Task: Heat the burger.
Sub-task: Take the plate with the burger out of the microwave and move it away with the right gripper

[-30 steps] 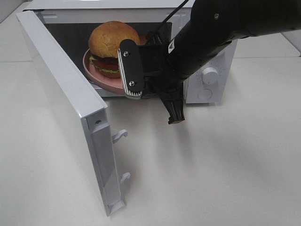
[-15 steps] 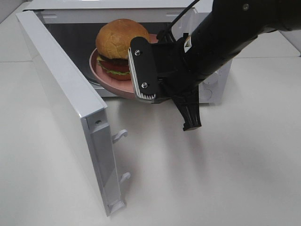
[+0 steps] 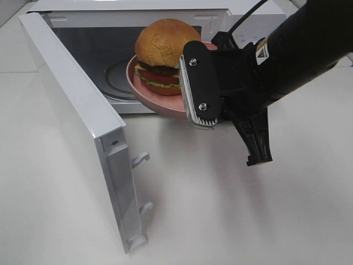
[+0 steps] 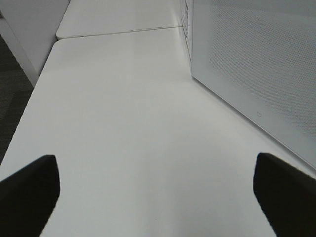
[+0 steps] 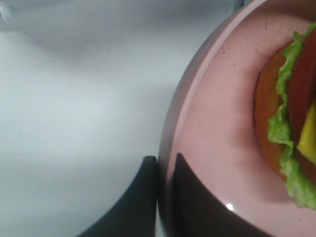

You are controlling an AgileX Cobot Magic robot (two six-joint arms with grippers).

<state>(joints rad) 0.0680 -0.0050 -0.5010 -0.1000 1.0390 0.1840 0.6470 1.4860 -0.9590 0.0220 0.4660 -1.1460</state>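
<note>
The burger (image 3: 161, 41), with a tan-orange bun top, lettuce and a red layer, sits on a salmon-pink dish (image 3: 157, 102). My right gripper (image 3: 194, 83) is shut on the dish's right rim and holds it in the air, just in front of the open microwave's (image 3: 121, 14) mouth. In the right wrist view the fingers (image 5: 140, 202) clamp the dish rim (image 5: 197, 113), with the burger's (image 5: 289, 123) lettuce edge beside them. My left gripper (image 4: 158, 190) is open and empty over the bare table, beside the microwave door (image 4: 256, 64).
The microwave door (image 3: 71, 105) stands wide open toward the front left, its latch hooks (image 3: 140, 159) pointing right. The glass turntable (image 3: 116, 80) lies bare inside. The white table (image 3: 231, 215) spreads in front and to the right.
My right gripper has moved right and toward the front with the dish and burger, from inside the microwave cavity to its mouth.
</note>
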